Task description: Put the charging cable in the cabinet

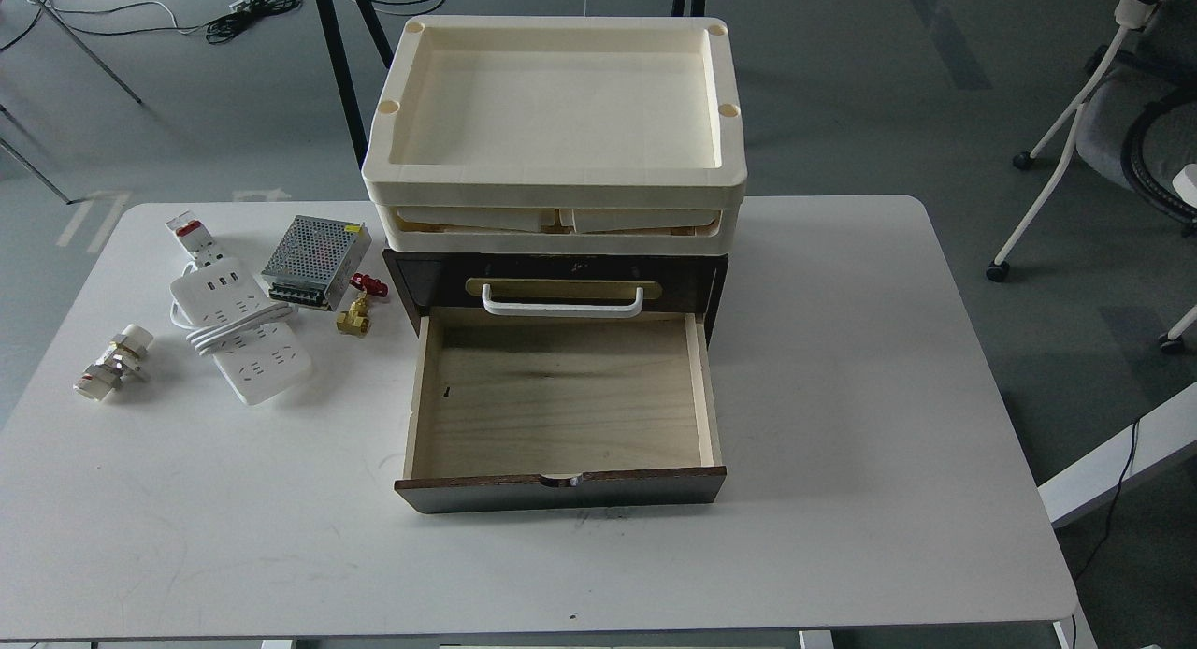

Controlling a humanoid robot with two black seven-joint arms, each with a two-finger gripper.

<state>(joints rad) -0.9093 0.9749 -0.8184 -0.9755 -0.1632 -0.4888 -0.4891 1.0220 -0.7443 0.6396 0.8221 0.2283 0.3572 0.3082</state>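
A: Fingers first: can you see either set?

B: No. Neither arm reaches into the head view, so how far the fingers are open, or whether they hold anything, I cannot tell. Nothing on the table is being touched.

A: Where is the charging cable?

B: The charging cable lies flat at about nine o'clock from the cabinet, well apart from its drawer. Its thick cord is looped around its middle, which I judge keeps it compact enough to lift as one bundle.

A: And the cabinet?

B: Centre of the table, its pale wood drawer pulled fully out toward six o'clock, with nothing in it. Above the drawer sits a white bar handle. I'd say the open drawer is ready to receive the strip.

A: Clutter?

B: A silver perforated metal box just beside the cable at one o'clock, a small white block with a red switch at eleven, a brass valve with red handle toward the cabinet, and metal fittings at nine. Cream plastic trays stack on the cabinet's top.
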